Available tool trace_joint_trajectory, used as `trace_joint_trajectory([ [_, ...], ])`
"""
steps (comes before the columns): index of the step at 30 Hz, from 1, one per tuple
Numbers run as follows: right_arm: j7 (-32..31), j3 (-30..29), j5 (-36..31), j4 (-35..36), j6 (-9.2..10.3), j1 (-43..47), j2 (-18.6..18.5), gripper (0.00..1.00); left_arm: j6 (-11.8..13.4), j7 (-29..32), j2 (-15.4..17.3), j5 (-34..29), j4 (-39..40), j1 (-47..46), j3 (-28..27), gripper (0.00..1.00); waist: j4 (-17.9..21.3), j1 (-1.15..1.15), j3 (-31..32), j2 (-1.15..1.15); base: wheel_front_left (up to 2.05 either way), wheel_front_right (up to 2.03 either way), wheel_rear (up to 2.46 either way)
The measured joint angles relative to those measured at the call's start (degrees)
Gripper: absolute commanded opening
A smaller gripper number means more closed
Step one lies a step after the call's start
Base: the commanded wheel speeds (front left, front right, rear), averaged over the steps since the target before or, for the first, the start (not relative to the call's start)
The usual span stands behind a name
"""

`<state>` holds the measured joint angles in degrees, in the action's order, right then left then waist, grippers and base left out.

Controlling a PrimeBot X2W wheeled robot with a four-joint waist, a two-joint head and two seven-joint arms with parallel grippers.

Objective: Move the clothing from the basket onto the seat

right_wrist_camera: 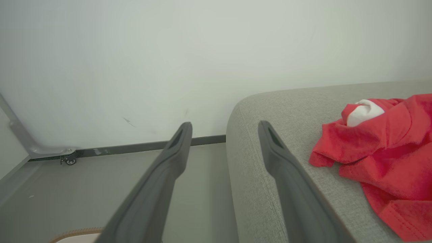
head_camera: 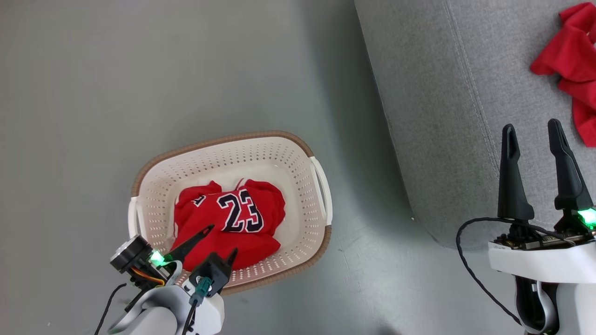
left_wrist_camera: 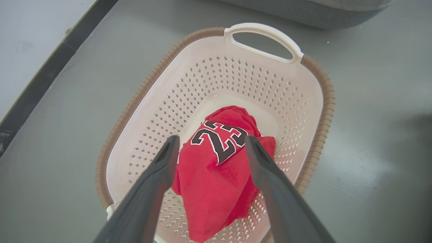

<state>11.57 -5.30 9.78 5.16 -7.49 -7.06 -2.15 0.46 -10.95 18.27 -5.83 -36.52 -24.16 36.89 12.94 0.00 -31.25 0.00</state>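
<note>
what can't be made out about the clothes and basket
Bottom of the basket: covered by the jersey, head and left wrist views; anything underneath is hidden.
Part of the red garment on the seat: cut by the right edge, head and right wrist views.
Near basket rim: behind the left gripper, head view.

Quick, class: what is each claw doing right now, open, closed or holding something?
Left claw: open, empty, aimed at the bright red number 23 jersey in the cream-white perforated plastic basket.
Right claw: open, empty, by the grey woven-fabric seat.
</note>
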Motion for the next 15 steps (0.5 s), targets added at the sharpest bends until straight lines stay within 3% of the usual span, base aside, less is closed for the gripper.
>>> trace_joint_trajectory([
  [15,1.63,2.2,1.44,-3.04,0.0,-3.24,0.0,1.0,0.69,1.44,0.26,-4.22,-6.98,-5.3,2.04,1.0,3.93,0.0,-5.76,0.0,0.0,0.0,0.0],
])
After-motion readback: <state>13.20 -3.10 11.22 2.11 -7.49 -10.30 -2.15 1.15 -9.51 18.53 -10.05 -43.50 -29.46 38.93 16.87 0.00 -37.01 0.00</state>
